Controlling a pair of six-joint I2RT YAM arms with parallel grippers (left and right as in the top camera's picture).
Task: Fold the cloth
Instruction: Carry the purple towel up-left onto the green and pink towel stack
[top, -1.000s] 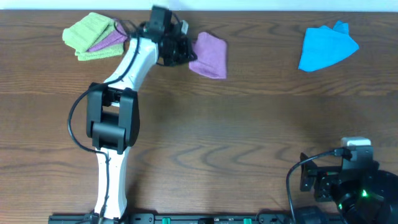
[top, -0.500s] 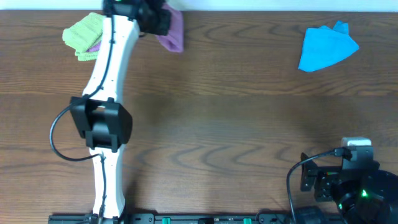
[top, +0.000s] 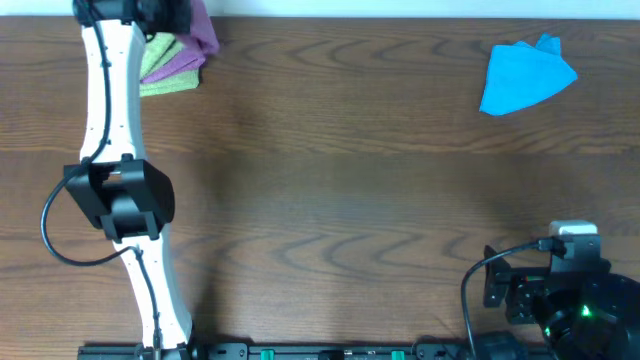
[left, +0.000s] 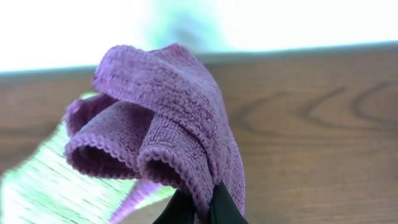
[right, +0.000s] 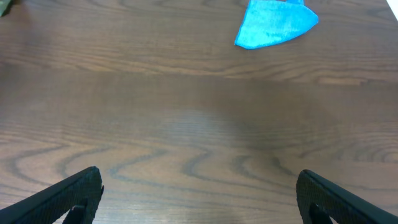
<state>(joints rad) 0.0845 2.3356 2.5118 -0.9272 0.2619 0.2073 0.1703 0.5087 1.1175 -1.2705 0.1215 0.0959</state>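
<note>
The left arm (top: 110, 110) reached along the left side of the table (top: 330, 200) to its far left corner, where the left gripper (left: 198, 210) was clenched on the cloth (left: 161, 112). In the left wrist view the two dark fingers (left: 177, 211) met at the bottom of the frame and pinched a lower edge of the purple terry. The fabric rose above them in a loose bunch of several rounded layers, their stitched hems curling toward the camera. From overhead, the cloth showed as a small purple mass beside the gripper at the far edge of the table, overlapping the upper right corner of the stack of lime-green folded cloths (top: 158, 62). A purple layer (top: 185, 68) lay among those green ones. Whether the held cloth touched the stack could not be told; the wrist view showed the green terry blurred behind and below it, to the left. The bright blue cloth (top: 528, 72) lay crumpled near the far right corner, well apart from everything else. The right arm (top: 550, 295) sat folded at the near right edge of the table. The right gripper (right: 199, 180) was released, its dark fingers (right: 71, 194) spread wide at the lower corners of its wrist view, facing the wood grain with the blue cloth far beyond.
</note>
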